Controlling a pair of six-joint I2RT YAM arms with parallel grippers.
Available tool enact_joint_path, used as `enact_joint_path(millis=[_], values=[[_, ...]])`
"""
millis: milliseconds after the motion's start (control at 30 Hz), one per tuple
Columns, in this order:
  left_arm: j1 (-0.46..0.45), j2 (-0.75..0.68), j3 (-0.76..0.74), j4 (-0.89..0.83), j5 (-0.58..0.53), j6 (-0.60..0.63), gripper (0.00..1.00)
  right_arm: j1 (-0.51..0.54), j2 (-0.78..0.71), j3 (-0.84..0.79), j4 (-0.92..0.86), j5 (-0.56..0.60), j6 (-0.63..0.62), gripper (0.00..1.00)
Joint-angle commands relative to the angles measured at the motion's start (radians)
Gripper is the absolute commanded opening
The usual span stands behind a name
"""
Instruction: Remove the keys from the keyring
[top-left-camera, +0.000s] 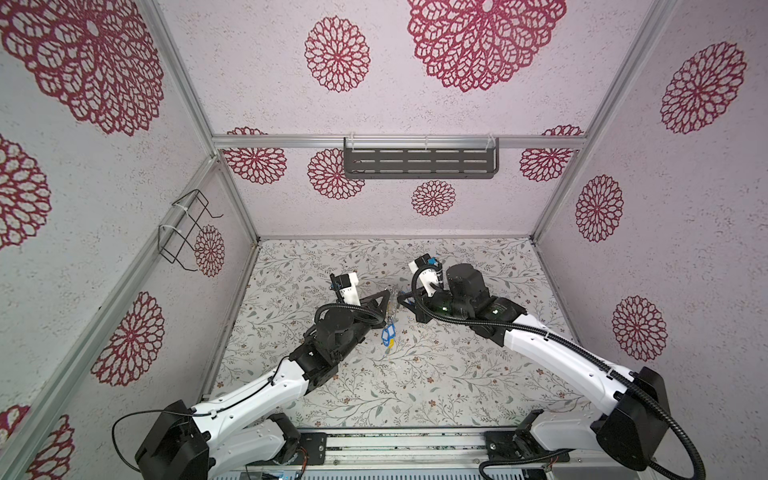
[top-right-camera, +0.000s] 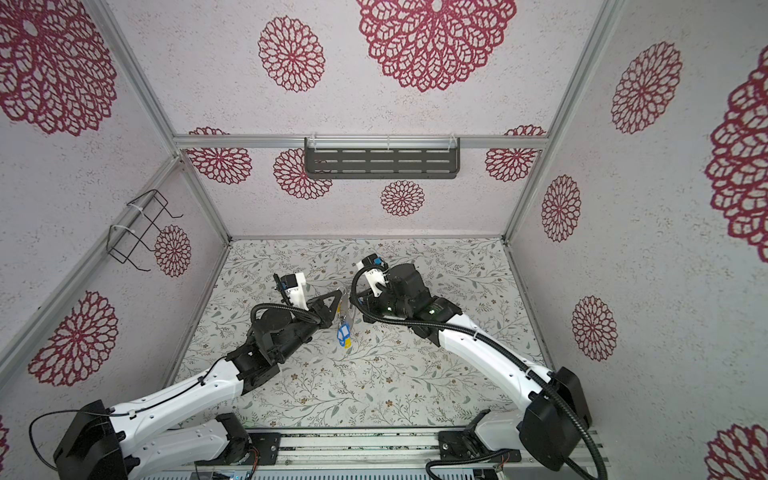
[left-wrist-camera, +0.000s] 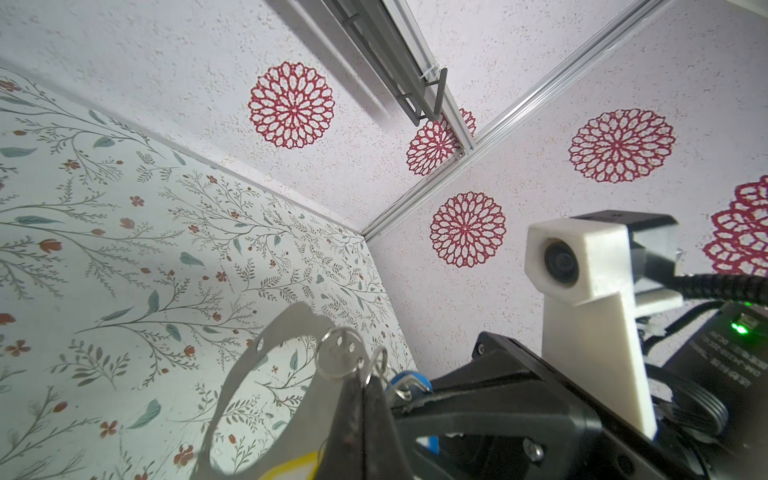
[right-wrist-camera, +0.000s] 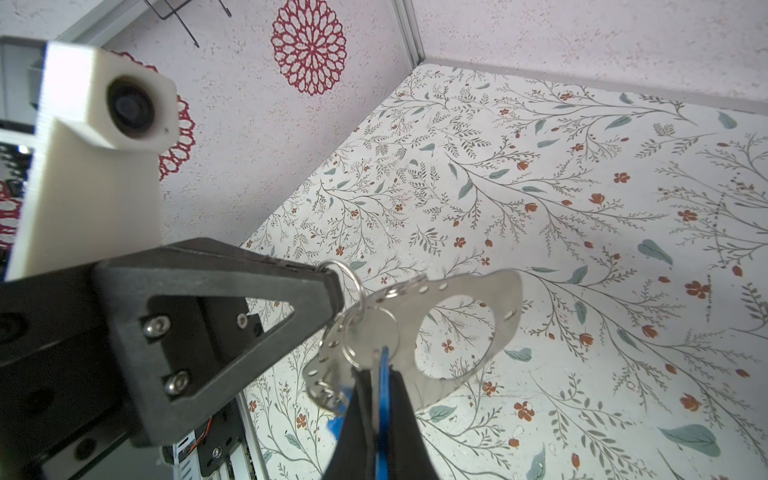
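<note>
Your left gripper (left-wrist-camera: 365, 386) pinches a silver loop (left-wrist-camera: 340, 353), right gripper (right-wrist-camera: 379, 374) a blue key (right-wrist-camera: 382, 415); keyring (right-wrist-camera: 498, 299) between; other keys (top-left-camera: 388, 334) beneath, blurred.

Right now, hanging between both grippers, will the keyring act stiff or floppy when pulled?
Likely stiff: the keyring looks like flat metal, holding its hoop shape midair. Probably light, being thin. The keys dangle loosely, so they'd likely swing.

Left pincer (left-wrist-camera: 362, 388) and right pincer (right-wrist-camera: 380, 388) crowd the keyring (right-wrist-camera: 503, 299); surrounding table (top-left-camera: 415, 374) open.

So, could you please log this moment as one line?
left gripper shut on loop | right gripper shut on blue tag | keyring aloft, keys attached
</note>
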Motion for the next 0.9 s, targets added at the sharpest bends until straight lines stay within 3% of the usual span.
enact_joint_path(millis=[0,333,533,667,867], values=[[0.036,-0.007,-0.007,0.07,-0.243,-0.002,0.0,0.001,-0.002,-0.004,-0.076,0.067,0.032,0.0],[0.02,-0.005,-0.005,0.075,-0.262,0.017,0.0,0.037,0.033,0.025,-0.084,0.089,0.024,0.0],[0.02,-0.023,-0.007,0.028,-0.29,0.043,0.0,0.033,0.0,0.058,-0.173,0.234,-0.022,0.0],[0.021,-0.046,-0.023,0.002,-0.31,0.053,0.0,0.003,-0.02,0.102,-0.251,0.313,-0.069,0.0],[0.021,-0.073,-0.037,-0.028,-0.308,0.067,0.0,-0.072,-0.044,0.167,-0.304,0.312,-0.112,0.0]])
